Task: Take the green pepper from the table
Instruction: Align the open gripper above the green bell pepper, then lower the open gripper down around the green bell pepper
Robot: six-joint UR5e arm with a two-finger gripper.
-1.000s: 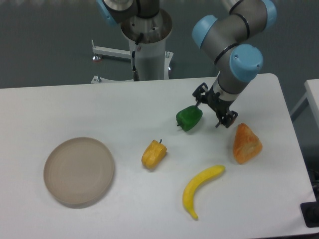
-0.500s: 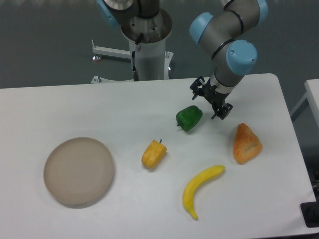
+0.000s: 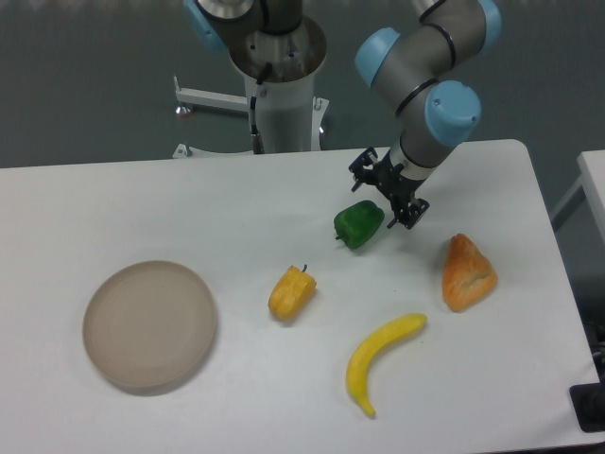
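Green pepper unmoved, gripper now closer.

the arm is showing grey tubes with light blue joint caps, ending in a small black gripper beside a silver base.

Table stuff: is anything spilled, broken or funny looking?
Nothing stands out. The green pepper, yellow pepper, banana, bread and plate lie apart and whole on the table. The gripper is open beside the green pepper.
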